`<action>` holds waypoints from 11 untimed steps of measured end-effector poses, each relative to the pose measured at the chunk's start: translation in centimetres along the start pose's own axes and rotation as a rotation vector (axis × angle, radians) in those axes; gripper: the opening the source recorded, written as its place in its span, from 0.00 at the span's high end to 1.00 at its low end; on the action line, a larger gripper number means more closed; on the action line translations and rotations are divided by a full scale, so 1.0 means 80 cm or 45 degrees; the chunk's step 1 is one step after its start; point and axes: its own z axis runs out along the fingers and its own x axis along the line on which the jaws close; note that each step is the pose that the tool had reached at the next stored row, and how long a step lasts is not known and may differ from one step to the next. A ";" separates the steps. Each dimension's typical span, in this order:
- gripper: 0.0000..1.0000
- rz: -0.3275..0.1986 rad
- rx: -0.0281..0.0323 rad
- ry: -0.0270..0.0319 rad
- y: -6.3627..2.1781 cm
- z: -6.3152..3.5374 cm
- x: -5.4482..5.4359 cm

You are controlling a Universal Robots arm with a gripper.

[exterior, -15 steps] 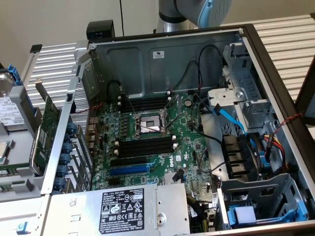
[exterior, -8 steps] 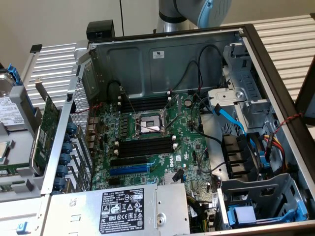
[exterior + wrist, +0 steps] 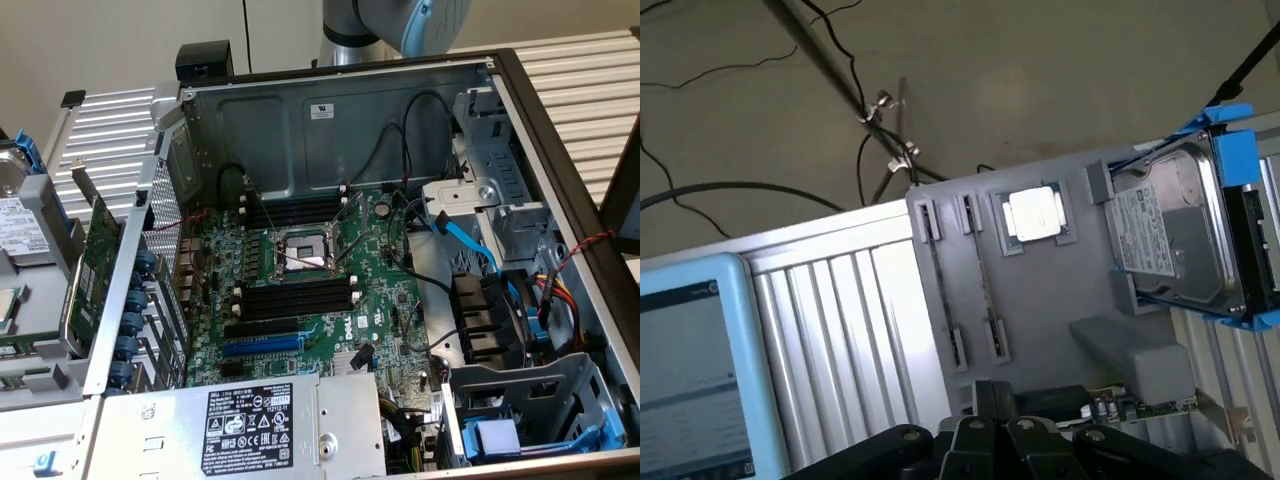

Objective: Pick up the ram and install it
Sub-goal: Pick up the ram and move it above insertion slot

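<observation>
While facing the tray (image 3: 1040, 300) — gripper (image 3: 992, 405): closed, nothing seen held
Ram (image 3: 940, 288): on edge in tray clips
Case (image 3: 300, 110): open

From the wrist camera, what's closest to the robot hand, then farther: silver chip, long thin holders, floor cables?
1. Long thin holders, on the grey tray, right by the hand.
2. Silver chip, farther along the tray.
3. Floor cables, beyond the tray's edge.
</observation>
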 end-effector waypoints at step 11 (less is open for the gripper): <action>0.89 -0.149 -0.0005 -0.0030 0.008 0.022 0.002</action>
